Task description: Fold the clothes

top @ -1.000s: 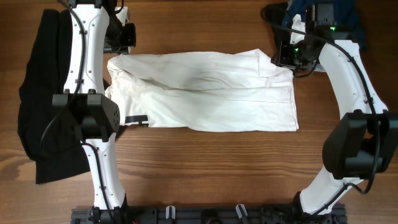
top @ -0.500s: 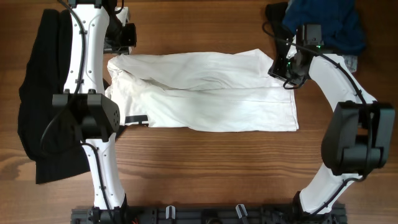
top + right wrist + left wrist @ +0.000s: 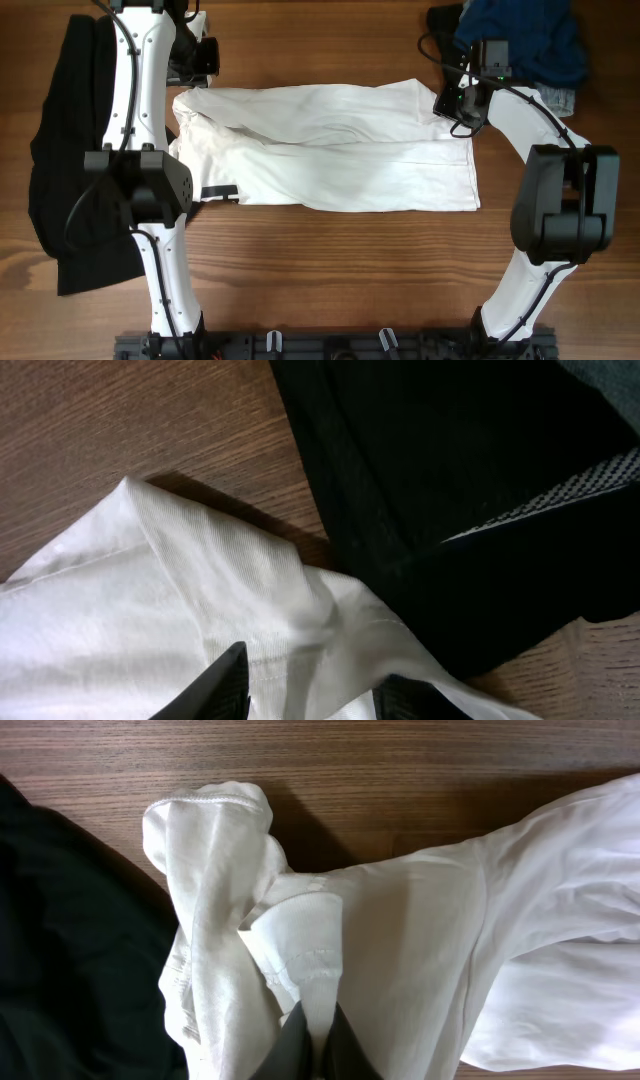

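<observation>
At the centre of the worktop (image 3: 330, 260) I find the white T-shirt (image 3: 340, 160) lying folded into a long band, its length running across the camera's view, with shallow creases along its far half and a small black printed patch (image 3: 222, 192) showing at its left edge. At the T-shirt's far left corner, the left pincer (image 3: 315, 1045) is clenched on a raised fold of the white cloth; my left wrist camera shows the hem pinched between the two fingers and standing up above them, with loose fabric bunched beside it. At the T-shirt's far right corner, the right pincer (image 3: 318, 672) stands with its fingers part-way apart and white cloth lying between them; I cannot tell whether they are pressing on that cloth or merely straddling it. Left of the T-shirt, the black garment (image 3: 65, 170) lies in a long heap under the left arm, touching the T-shirt's bunched corner. Beyond the T-shirt's far right corner, a blue garment (image 3: 525, 35) lies heaped, with dark fabric (image 3: 450, 490) just beside the white corner.
</observation>
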You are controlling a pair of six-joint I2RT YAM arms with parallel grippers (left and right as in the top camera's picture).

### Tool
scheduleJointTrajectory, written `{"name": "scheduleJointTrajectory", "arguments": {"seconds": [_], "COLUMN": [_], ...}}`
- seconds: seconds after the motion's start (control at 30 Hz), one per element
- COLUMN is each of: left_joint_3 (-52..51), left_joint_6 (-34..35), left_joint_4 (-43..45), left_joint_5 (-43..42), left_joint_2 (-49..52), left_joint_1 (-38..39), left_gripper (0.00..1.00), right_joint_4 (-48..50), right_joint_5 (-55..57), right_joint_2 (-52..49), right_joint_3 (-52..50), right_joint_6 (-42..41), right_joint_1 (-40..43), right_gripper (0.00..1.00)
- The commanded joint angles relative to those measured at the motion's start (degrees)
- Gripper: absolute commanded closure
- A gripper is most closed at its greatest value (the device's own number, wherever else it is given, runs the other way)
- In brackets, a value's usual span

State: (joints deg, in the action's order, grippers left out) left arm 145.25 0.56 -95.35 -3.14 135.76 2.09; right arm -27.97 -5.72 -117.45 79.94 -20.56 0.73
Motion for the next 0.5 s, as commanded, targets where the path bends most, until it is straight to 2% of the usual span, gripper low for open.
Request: {"name": "scheduleJointTrajectory", "arguments": {"seconds": [0.0, 0.3, 0.47], "left_joint_3": [0.2, 0.2, 0.2], "left_joint_6": [0.3, 0.3, 0.3], "left_joint_4": [0.1, 0.1, 0.1], "left_joint_5": [-0.9, -0.9, -0.9], "left_joint_2": [-1.4, -1.4, -1.4], "left_joint_1": [0.0, 0.0, 0.0], "left_gripper": [0.96, 0.96, 0.96], "right_joint_4": [0.3, 0.5, 0.5], "right_joint_5": [-1.0, -1.8, -1.8], "right_joint_2": [-1.5, -4.5, -4.6], "right_joint_3": [-0.5, -0.5, -0.4], "right_joint_6": [-0.7, -3.6, -5.2], "right_joint_1": [-0.1, -2.2, -2.2], "right_gripper": [0.62, 0.65, 0.73]}}
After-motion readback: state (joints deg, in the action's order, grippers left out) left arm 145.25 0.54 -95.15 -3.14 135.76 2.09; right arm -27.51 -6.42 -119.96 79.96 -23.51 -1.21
